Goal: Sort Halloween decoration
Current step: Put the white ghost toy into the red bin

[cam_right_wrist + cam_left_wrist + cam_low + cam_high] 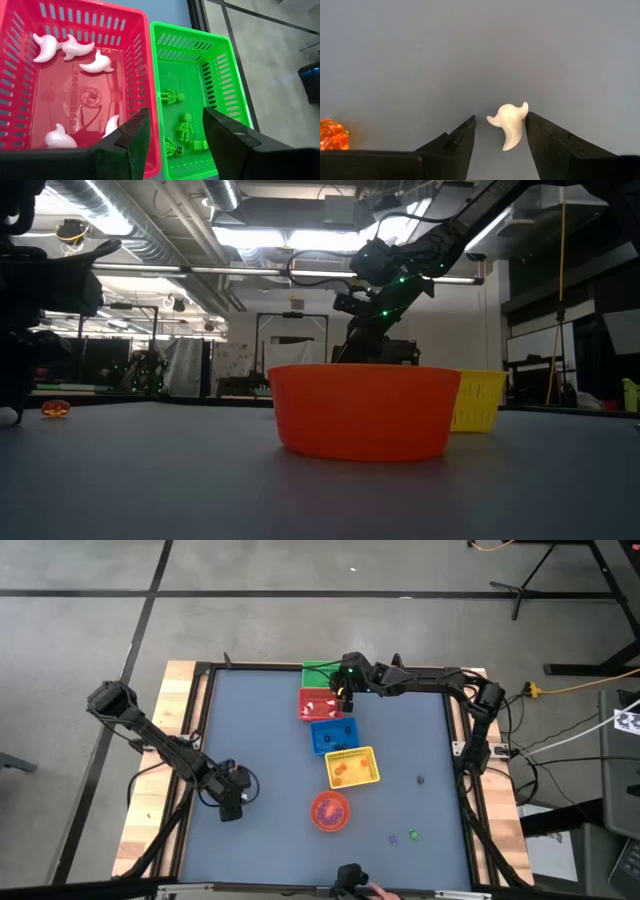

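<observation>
We count four square slatted plastic baskets in a line down the grey table (270, 730): green basket (220, 70), red basket (30, 30), blue basket (333, 735), yellow basket (352, 767), then one round red-orange plastic bowl (331, 811) nearest the front edge. In the red basket we count five white ghost trinkets (77, 48), one half hidden behind a finger; a printed mark on its floor we cannot read. In the green basket lie three green skeleton figures (184, 127) and a small green block, partly cut off by the fingers. The right gripper (175, 145) hangs over the seam between the red and green baskets, jaws apart, nothing between them. The left gripper (500, 145) sits low at the table's left front, jaws spread, with one white ghost-shaped trinket (509, 122) lying on the table between the fingertips, close against one of them; we cannot tell if it touches. One orange pumpkin trinket (332, 135) lies nearby, cut off at the edge. From above, three tiny trinkets lie loose on the right side: one dark (420, 779), one purple (393, 837), one green (414, 834); contents of the blue, yellow and bowl are too small to count
</observation>
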Action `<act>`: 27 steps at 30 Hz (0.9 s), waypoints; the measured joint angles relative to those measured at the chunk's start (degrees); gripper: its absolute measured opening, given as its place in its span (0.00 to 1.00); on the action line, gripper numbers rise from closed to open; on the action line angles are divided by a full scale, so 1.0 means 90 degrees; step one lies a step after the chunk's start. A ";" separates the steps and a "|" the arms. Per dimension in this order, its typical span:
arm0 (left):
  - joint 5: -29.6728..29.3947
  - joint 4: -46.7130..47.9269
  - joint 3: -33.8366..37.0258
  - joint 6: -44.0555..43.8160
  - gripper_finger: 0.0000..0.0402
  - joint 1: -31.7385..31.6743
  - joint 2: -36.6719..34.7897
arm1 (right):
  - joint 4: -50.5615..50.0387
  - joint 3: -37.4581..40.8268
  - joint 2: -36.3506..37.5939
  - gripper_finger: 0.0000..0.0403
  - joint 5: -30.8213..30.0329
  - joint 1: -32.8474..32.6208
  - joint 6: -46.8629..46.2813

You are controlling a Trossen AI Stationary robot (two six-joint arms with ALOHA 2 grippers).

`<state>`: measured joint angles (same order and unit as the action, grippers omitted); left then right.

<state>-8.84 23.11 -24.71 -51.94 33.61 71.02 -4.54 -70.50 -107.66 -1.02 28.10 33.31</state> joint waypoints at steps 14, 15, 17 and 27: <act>-0.0161 -0.0005 0.0022 0.0000 0.38 0.0002 0.0017 | -0.0002 0.0000 0.0000 0.45 0.0000 0.0000 0.0001; -0.0175 -0.0005 0.0024 0.0000 0.37 0.0002 0.0019 | 0.0000 0.0000 0.0000 0.45 -0.0002 0.0000 -0.0001; -0.0194 -0.0002 0.0024 0.0000 0.34 0.0002 0.0019 | -0.0002 0.0000 0.0000 0.45 -0.0002 0.0000 0.0001; -0.0250 0.0007 0.0034 -0.0010 0.20 -0.0002 0.0027 | 0.0000 0.0000 -0.0002 0.45 0.0000 0.0000 0.0001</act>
<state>-11.09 23.18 -24.40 -52.03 33.58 71.26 -4.54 -70.50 -107.68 -1.02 28.10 33.32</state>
